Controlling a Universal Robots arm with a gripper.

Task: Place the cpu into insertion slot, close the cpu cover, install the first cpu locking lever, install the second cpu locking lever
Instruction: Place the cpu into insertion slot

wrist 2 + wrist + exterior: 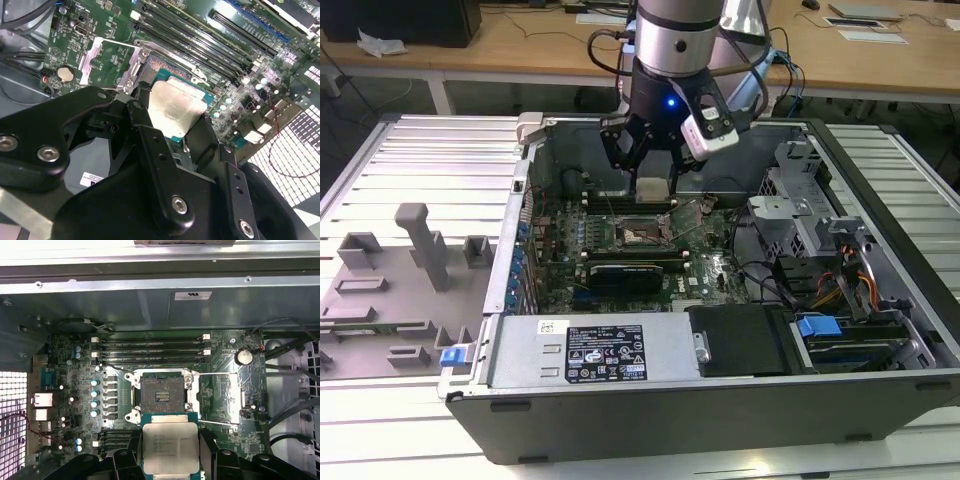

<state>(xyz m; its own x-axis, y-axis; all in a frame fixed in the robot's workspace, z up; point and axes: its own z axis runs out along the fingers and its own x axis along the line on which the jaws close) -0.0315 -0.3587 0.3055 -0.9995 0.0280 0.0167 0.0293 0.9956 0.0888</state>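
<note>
My gripper [652, 176] is shut on the cpu [653, 188], a small pale square chip held by its edges between the black fingers [144, 131]. It hangs inside the open computer case, above the green motherboard [710, 265] and just behind the insertion slot [640, 233] as the exterior view shows it. In the first wrist view the cpu [170, 442] is level and close to the slot [162, 395], whose dark pin field is bare. The cpu cover [194, 399] stands swung open beside the slot. The second wrist view shows the cpu [175, 107] over the socket frame and the cover [131, 72].
Memory slots [150, 347] run along the far side of the socket. A long black card [625, 270], the power supply [610, 350], a drive cage [800, 215] and cables [790, 285] crowd the case. A grey fixture tray [390, 290] lies at the exterior view's left.
</note>
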